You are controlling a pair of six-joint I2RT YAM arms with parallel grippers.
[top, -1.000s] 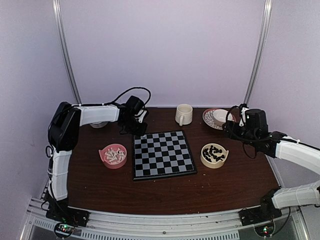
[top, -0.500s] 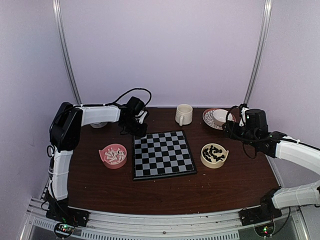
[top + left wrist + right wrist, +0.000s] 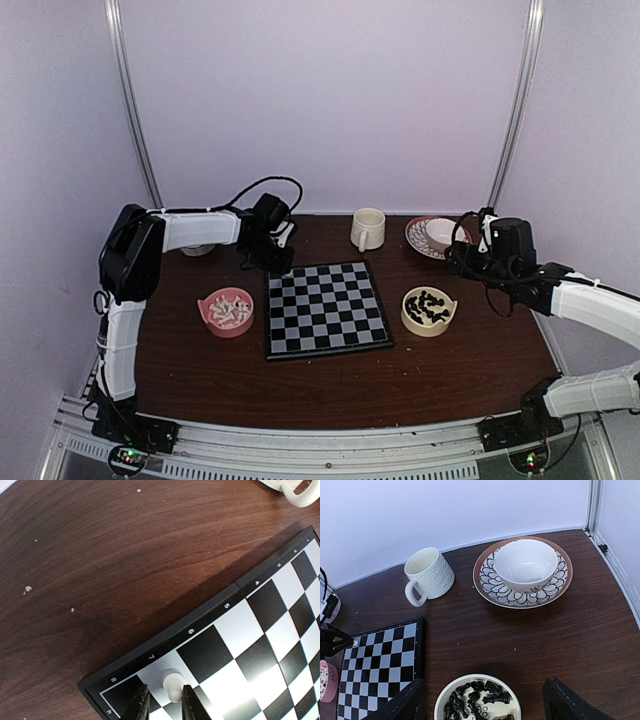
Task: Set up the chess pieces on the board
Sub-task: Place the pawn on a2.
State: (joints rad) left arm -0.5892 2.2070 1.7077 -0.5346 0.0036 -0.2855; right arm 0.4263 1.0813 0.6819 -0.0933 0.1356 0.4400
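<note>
The board (image 3: 325,308) lies mid-table and also shows in the left wrist view (image 3: 260,630). A white pawn (image 3: 172,684) stands on the pale square by rim number 7, at the board's far left corner. My left gripper (image 3: 164,706) straddles it with jaws slightly apart; there is a gap on the left side. The white pieces (image 3: 230,310) lie in a pink bowl (image 3: 208,305) left of the board. The black pieces (image 3: 480,700) lie in a cream bowl (image 3: 470,680) right of it. My right gripper (image 3: 482,702) hangs wide open and empty above that bowl.
A cream ribbed mug (image 3: 368,228) stands behind the board. A patterned plate (image 3: 490,582) holding a white bowl (image 3: 525,565) sits at the back right. A small white dish (image 3: 197,248) sits at the back left behind my left arm.
My left gripper has shifted very slightly at the board's far left corner. The right arm has not moved.
</note>
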